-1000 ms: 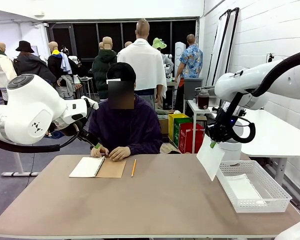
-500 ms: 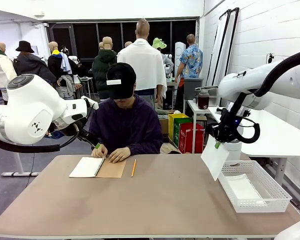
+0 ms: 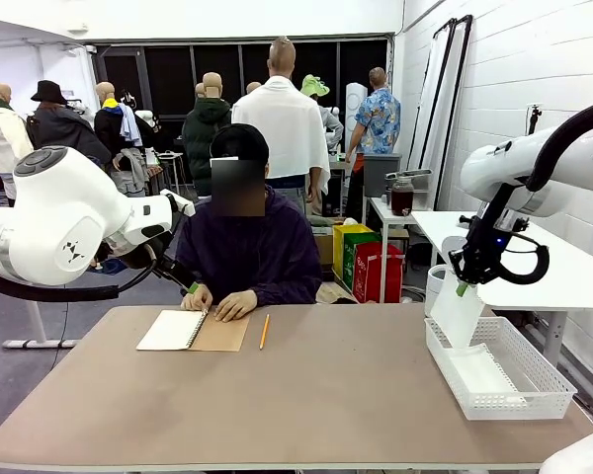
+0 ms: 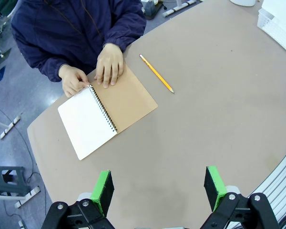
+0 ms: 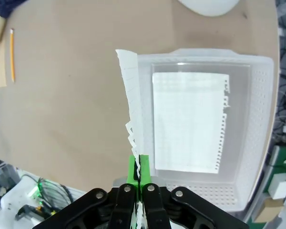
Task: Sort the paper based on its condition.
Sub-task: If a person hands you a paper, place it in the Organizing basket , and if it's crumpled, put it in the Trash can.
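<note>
while the right gripper (image 3: 463, 287) hangs over the table's right side, its green pads are pinched tight on the top of a sheet of paper (image 3: 456, 316). the sheet hangs straight down from the pads, with its low end at the basket's far-left corner, just above the white basket (image 3: 534, 380). i think it is held by one edge like this so it can drop flat into the basket. in the right wrist view the ragged, torn edge of the held sheet (image 5: 131, 119) runs along the basket's left wall, and another sheet (image 5: 189, 121) already lies flat on the basket floor.

the left gripper (image 4: 156, 188) hovers over the left side of the table with its jaws wide apart and nothing between them. it seems to be waiting its turn. at the far edge a person rests both hands on an open notebook (image 4: 105, 112), with a pencil (image 4: 156, 73) just beside it.

a second ago the right gripper and its sheet were more toward the middle of the table, left of the basket. now they have moved right, over the basket. the left arm, notebook and pencil have not moved.
</note>
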Motion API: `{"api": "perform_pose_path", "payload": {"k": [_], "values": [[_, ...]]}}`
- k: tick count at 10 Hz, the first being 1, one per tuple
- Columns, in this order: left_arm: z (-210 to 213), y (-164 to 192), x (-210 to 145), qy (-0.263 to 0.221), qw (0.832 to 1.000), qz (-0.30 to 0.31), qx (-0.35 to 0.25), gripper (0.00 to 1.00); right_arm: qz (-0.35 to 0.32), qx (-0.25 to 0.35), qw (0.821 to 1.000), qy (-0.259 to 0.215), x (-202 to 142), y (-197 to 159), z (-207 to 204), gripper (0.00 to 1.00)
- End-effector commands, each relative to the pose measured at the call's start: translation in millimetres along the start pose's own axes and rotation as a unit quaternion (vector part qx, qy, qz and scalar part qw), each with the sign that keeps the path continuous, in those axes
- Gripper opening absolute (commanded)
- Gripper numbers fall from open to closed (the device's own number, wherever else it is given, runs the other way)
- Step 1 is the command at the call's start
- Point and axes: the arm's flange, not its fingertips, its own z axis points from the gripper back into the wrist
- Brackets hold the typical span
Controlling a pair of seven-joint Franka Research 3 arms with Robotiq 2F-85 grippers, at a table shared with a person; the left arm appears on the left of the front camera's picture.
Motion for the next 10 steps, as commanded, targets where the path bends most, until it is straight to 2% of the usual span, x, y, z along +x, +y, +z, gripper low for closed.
{"api": "perform_pose_path", "payload": {"k": [1,4,8,10], "values": [[0,1,-1,0.0,1.0,-0.003,-0.003,1.0,0.019,-0.021,0.999,0.018,6,-9,-8,0.0],[0,1,-1,0.0,1.0,-0.003,-0.003,1.0,0.015,-0.027,0.999,0.02,2,-20,-24,0.0],[0,1,-1,0.0,1.0,-0.003,-0.003,1.0,-0.006,-0.021,1.0,-0.001,-12,-23,-53,0.0],[0,1,-1,0.0,1.0,-0.003,-0.003,1.0,-0.003,-0.017,1.0,0.017,-17,-29,-69,0.0]]}}
